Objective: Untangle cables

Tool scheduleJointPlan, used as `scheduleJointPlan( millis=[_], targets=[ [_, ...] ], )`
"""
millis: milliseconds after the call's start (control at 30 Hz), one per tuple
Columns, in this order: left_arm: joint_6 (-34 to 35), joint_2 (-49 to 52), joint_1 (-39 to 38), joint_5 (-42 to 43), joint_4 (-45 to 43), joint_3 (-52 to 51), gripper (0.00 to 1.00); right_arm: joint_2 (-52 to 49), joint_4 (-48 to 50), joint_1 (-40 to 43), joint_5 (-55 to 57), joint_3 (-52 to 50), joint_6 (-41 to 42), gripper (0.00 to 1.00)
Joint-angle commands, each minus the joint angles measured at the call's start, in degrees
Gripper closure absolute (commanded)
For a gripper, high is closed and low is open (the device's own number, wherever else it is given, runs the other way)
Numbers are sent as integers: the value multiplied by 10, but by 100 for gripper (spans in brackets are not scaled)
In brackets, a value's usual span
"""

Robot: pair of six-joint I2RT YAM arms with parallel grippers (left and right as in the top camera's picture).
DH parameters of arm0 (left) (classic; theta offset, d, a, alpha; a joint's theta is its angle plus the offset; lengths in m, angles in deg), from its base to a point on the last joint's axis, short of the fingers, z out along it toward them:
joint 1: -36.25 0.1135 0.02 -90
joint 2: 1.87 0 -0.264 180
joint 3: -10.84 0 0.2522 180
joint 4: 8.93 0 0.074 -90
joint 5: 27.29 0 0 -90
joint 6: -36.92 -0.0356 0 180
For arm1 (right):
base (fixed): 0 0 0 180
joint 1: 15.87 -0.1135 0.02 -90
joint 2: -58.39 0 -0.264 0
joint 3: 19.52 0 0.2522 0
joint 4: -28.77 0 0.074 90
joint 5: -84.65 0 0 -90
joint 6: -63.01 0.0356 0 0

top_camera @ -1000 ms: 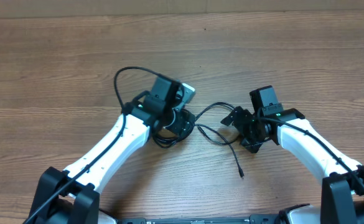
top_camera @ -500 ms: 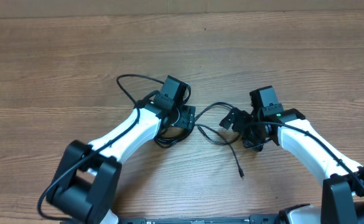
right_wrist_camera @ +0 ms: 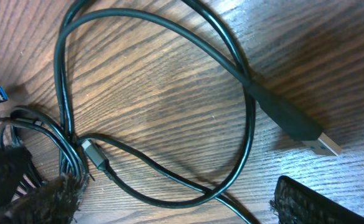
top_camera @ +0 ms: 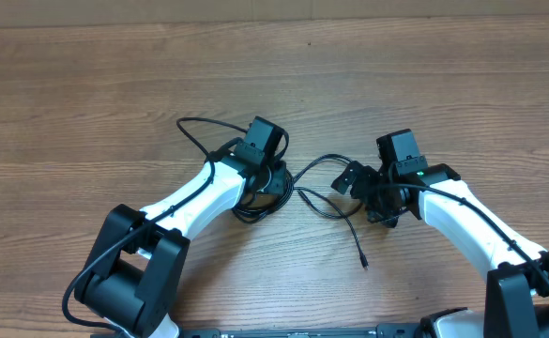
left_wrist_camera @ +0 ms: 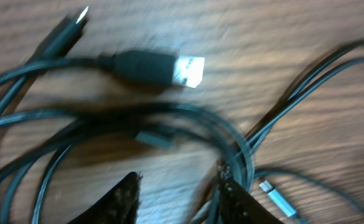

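- The left gripper (top_camera: 270,175) sits low over the main bundle of cables (top_camera: 253,205), near the middle of the wooden table (top_camera: 86,75).
- In the left wrist view its fingers (left_wrist_camera: 118,200) stand apart with bare wood between them, pinching nothing. Several strands run just beside one fingertip, and whether they touch it cannot be told.
- That view is blurred. A black USB plug (left_wrist_camera: 160,64) lies on the wood beyond the strands with its metal end exposed, and a small silver plug (left_wrist_camera: 275,195) lies at lower right.
- The right gripper (top_camera: 360,183) sits just right of the bundle. Its fingers (right_wrist_camera: 318,202) are spread wide and hold nothing.
- Between them a cable loop (right_wrist_camera: 58,68) lies flat on the wood.
- One strand trails toward the robot and ends in a free plug tip (top_camera: 363,264).
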Motion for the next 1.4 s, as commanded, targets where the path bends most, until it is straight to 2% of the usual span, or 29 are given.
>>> scheduleJointPlan(
  millis=[0, 33, 133, 233, 333, 367, 467, 567, 733, 933, 1033, 1133, 1367],
  targets=[
    [-17, -1, 2, -40, 39, 25, 48, 13, -4, 0, 10, 1, -7, 0],
    [-17, -4, 6, -41, 59, 34, 41, 13, -6, 0, 10, 1, -7, 0],
    [-17, -16, 20, -52, 123, 66, 28, 13, -8, 0, 10, 1, -7, 0],
    [-14, -27, 35, -109, 181, 95, 17, 13, -8, 0, 10, 1, -7, 0],
    [17, -28, 51, -146, 209, 104, 2, 13, -9, 0, 10, 1, -7, 0],
    [17, -28, 58, -146, 212, 104, 0, 13, -9, 0, 10, 1, -7, 0],
    [0, -26, 72, -143, 217, 98, 2, 13, -10, 0, 10, 1, -7, 0],
    [-52, -26, 76, -141, 209, 87, 7, 13, -9, 0, 10, 1, -7, 0],
    [-141, -26, 75, -140, 185, 64, 6, 13, -8, 0, 10, 1, -7, 0],
    [-156, -26, 76, -143, 111, 15, 7, 13, -9, 0, 10, 1, -7, 0],
    [-168, -26, 76, -142, 78, -1, 11, 13, -8, 0, 10, 1, -7, 0],
    [-173, -26, 76, -142, 59, -10, 28, 13, -8, 0, 10, 1, -7, 0],
    [-194, -26, 76, -142, 0, -27, 25, 13, -9, 0, 10, 1, -7, 0]
  ],
)
